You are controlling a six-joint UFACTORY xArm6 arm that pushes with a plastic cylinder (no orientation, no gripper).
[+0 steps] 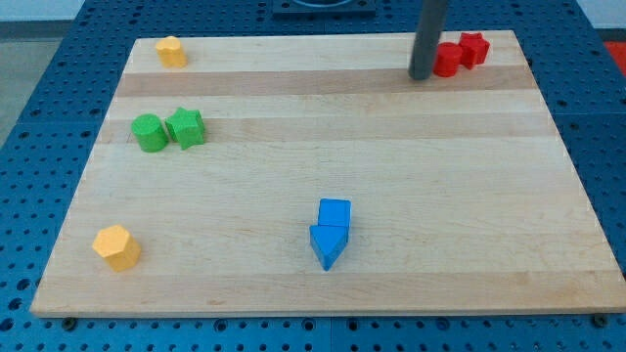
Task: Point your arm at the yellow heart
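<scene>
Barely begun, with my tip (422,75) (bare rod, no claw to open or clamp) beside the red blocks (460,54), well apart from the yellow heart (171,51) at the surface's (411,196) top-left corner.

No readable text, label, brand, number or sign anywhere: none on the pale wooden board (323,147), none on the blue perforated table top (59,127) around it, none on the coloured blocks, none on the dark rod
</scene>
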